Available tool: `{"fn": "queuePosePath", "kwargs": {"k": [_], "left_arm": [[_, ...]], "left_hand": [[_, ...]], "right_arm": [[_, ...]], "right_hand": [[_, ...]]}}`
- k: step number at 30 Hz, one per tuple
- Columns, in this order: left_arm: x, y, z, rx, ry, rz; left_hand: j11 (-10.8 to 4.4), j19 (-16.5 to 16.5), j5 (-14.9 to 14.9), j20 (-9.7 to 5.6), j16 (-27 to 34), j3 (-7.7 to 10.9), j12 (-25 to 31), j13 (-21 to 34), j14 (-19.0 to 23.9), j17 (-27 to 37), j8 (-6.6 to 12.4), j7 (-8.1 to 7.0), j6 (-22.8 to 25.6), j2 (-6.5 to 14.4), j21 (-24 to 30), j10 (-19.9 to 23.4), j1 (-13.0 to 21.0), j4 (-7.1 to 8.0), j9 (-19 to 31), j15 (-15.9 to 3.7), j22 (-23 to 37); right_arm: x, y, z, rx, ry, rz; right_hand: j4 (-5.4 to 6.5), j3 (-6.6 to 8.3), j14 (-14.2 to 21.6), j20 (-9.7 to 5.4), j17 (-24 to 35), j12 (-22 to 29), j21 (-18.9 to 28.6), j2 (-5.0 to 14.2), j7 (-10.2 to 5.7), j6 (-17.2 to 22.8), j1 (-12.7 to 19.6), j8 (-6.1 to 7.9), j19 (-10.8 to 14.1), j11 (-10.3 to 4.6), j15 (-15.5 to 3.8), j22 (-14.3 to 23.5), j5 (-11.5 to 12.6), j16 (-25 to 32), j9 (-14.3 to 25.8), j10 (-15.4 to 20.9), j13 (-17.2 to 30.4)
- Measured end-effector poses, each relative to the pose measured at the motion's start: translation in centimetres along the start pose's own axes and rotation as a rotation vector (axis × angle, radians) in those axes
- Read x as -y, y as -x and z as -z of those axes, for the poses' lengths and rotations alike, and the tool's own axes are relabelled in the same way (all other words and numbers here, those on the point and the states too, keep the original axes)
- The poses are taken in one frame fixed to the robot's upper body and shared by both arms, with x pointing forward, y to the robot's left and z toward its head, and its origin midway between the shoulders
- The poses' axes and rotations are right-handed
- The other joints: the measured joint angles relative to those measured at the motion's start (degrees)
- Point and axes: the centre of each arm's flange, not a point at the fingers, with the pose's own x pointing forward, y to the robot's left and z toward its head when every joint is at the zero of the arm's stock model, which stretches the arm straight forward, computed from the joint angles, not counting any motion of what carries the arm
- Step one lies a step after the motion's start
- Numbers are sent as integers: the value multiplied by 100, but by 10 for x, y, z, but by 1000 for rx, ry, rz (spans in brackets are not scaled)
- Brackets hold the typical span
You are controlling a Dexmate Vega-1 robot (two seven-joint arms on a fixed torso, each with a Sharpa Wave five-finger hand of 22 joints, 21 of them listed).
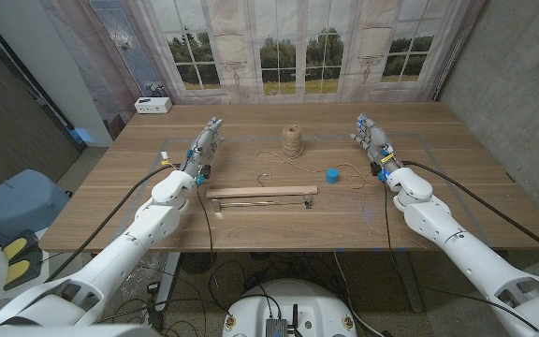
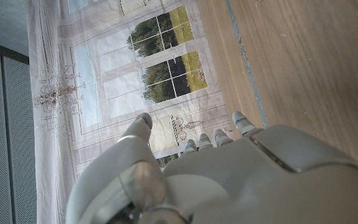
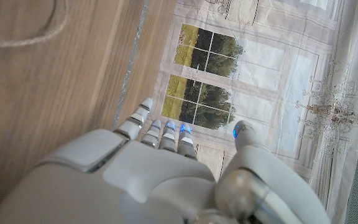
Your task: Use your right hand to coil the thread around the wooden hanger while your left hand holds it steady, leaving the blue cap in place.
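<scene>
The wooden hanger [image 1: 261, 193] lies across the table's middle near the front, with a thin metal part under it. A spool of tan thread [image 1: 293, 140] stands behind it, and loose thread [image 1: 299, 161] trails from the spool toward the small blue cap [image 1: 331, 174] at the hanger's right. My left hand [image 1: 204, 146] stands to the left of the hanger, apart from it, fingers straight and holding nothing. My right hand [image 1: 373, 140] stands to the right of the cap, also empty with fingers extended. A strand of thread [image 3: 17, 41] shows in the right wrist view.
A white box [image 1: 152, 105] sits at the table's far left corner. A curtain printed with windows [image 1: 288, 47] hangs behind the table. Thin lines run along the tabletop [image 1: 438, 201]. A blue bin [image 1: 12, 201] stands beside the table on the left.
</scene>
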Motion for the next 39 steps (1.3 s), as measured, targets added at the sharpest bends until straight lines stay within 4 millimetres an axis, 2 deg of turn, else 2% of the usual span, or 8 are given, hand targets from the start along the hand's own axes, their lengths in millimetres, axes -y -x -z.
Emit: {"fn": "queuePosePath", "kwargs": {"k": [4,6,12,15,23,25,31,39], "left_arm": [[0,0,-2,-6,-37,-3],[1,0,-5,-12,-74,-5],[4,2,-14,-24,-171,6],[5,3,-14,-40,-238,-1],[14,9,-28,-41,-378,22],[12,11,-27,-64,-458,1],[17,20,-35,-65,-571,4],[26,33,-45,-64,-712,8]], "left_hand": [[109,197,0,440,18,-30,61,6,217,26,61,-125,45,-23,2,-21,23,-114,2,293,27],[188,289,0,593,57,-32,96,16,355,26,74,-143,170,-23,2,44,23,-146,2,431,27],[294,460,0,763,106,-15,171,30,675,51,125,-70,468,-23,2,353,23,-240,2,541,53],[308,487,0,789,106,-2,216,30,752,53,126,-39,557,-53,16,433,53,-254,2,556,52],[307,543,0,802,106,0,216,29,794,53,126,-32,652,-53,23,556,52,-303,1,537,52],[308,543,0,802,106,22,216,29,827,53,126,-51,689,-53,23,582,52,-325,1,505,52],[303,707,30,679,106,30,250,56,963,53,126,4,825,-98,44,723,98,-380,29,437,52],[277,727,29,699,106,30,250,56,1030,52,126,-2,947,-98,44,811,98,-427,29,381,72]], "right_arm": [[0,-1,0,-2,1,0],[0,-2,1,-5,1,1],[0,-3,2,-11,0,1],[0,-4,3,-17,-1,-1],[0,-5,3,-21,-5,-9],[1,-5,4,-23,-5,-8],[1,-5,5,-25,-8,-13],[0,-4,5,-24,-11,-23]], "right_hand": [[-9,9,71,104,-16,24,0,0,-33,95,0,21,98,64,108,0,0,40,0,65,0],[-22,11,117,162,-17,41,0,29,-49,154,29,41,118,84,154,0,0,44,0,84,0],[-87,40,261,297,-16,66,0,75,-71,256,75,44,190,115,297,-1,0,89,0,217,-1],[-134,40,334,338,-16,66,0,105,-92,318,104,43,230,130,320,0,0,113,0,280,-1],[-158,64,446,400,-16,108,0,143,-157,422,143,85,293,163,356,3,0,143,-1,391,27],[-158,64,447,399,-16,108,0,143,-165,430,143,85,293,141,356,26,0,163,-1,413,27],[-181,88,508,420,-16,108,-24,166,-164,491,165,85,314,162,357,27,0,166,-1,452,26],[-196,73,549,430,-16,108,-24,198,-195,522,196,84,323,150,376,26,0,175,19,481,26]]}}
